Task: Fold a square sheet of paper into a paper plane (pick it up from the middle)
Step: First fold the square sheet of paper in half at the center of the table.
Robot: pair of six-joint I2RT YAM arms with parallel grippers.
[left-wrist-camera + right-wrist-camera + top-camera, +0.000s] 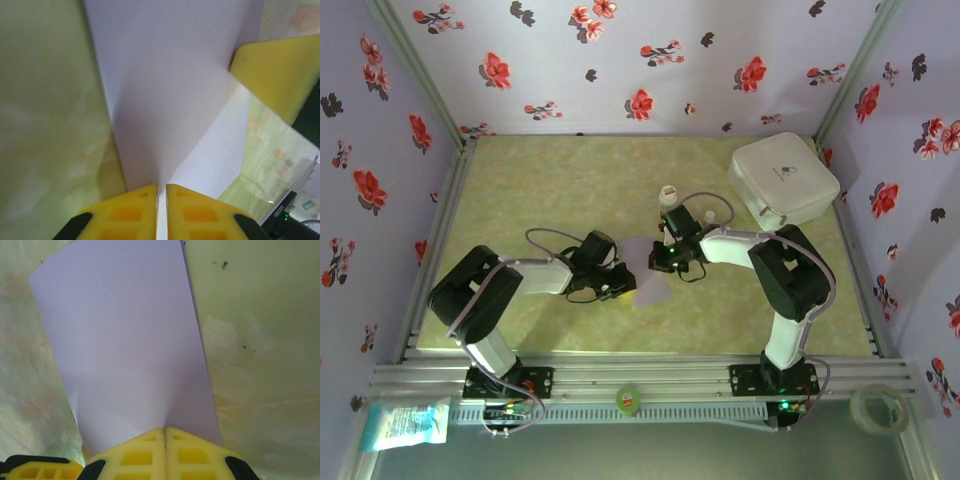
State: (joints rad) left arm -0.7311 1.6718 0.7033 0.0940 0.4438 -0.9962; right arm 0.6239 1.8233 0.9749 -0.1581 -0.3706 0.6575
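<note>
The square sheet of paper (130, 340), smooth, thin, pale lilac and creased, is sitting near the middle of the mottled green tabletop (570, 190). The yellow foam-tipped left gripper (162, 192) is slightly open at one edge, and the right gripper (165, 432) is clamping the opposite edge.

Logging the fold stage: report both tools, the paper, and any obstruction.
Left tool slightly open on the sheet of paper. Right tool shut on its opposite edge. Paper creased, spanning between them. White box far right, clear.
</note>
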